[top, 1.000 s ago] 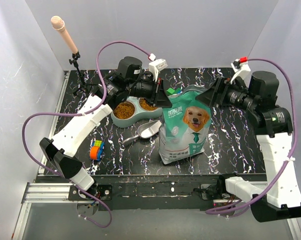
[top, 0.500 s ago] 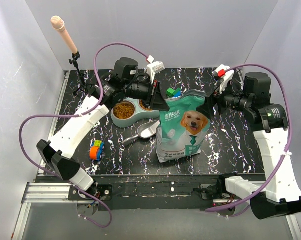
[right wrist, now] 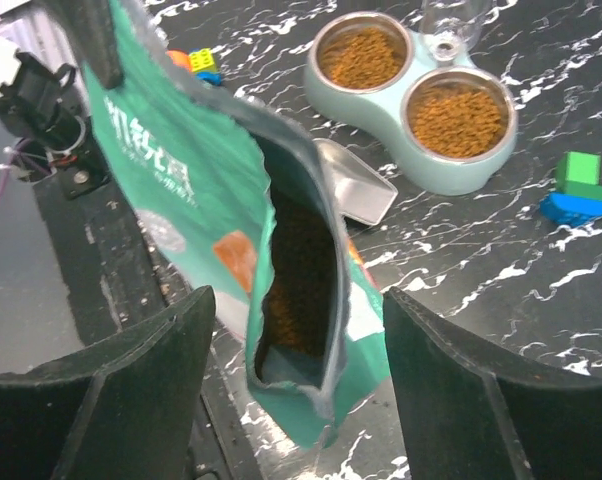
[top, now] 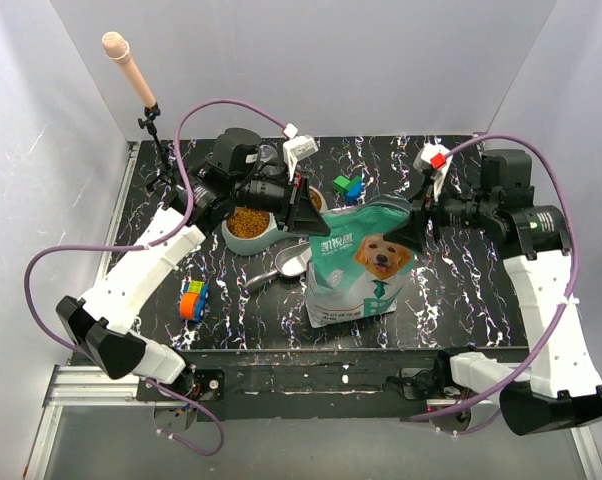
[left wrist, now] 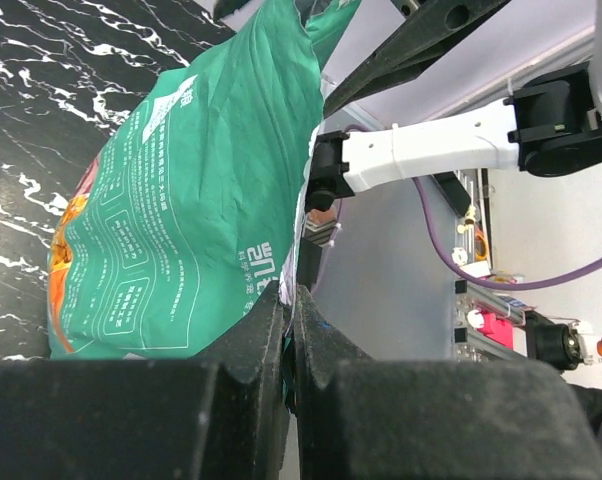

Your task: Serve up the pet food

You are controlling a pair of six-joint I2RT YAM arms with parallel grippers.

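Observation:
The teal-and-white dog-food bag [top: 361, 268] stands upright on the black marbled table, its top open. My left gripper [top: 311, 213] is shut on the bag's top left edge; the left wrist view shows the fingers [left wrist: 251, 350] pinching the bag [left wrist: 181, 220]. My right gripper [top: 411, 228] is open at the bag's top right corner. In the right wrist view its jaws [right wrist: 299, 300] stand wide on either side of the open mouth without touching it. Orange-brown pet food [right wrist: 301, 270] shows inside. More kibble fills both cups of the double bowl [top: 239, 240], which also shows in the right wrist view [right wrist: 401, 115].
A metal scoop [top: 289, 264] lies between bowl and bag, also in the right wrist view [right wrist: 359, 195]. Green and blue blocks [top: 347, 185] sit behind the bag. A colourful toy [top: 191, 298] lies front left. A microphone stand [top: 153, 135] is at the back left corner.
The bag has shifted left and toward the near edge with my left gripper holding it. Both arms moved left with it.

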